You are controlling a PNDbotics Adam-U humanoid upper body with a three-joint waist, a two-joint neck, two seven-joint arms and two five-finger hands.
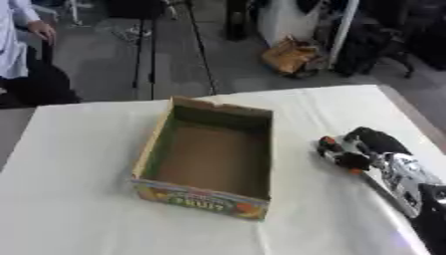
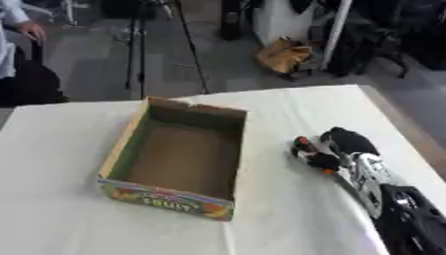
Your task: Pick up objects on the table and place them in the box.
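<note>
Fingers (image 1: 350, 160) of right hand (image 1: 366, 147) are open and empty near the tabletop's (image 1: 78, 199) right edge.

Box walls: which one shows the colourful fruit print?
The short wall nearest the camera; the other three walls of the box show only plain green or brown.

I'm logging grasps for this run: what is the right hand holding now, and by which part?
The right hand is open and empty at the table; there is no gripped part to name.
</note>
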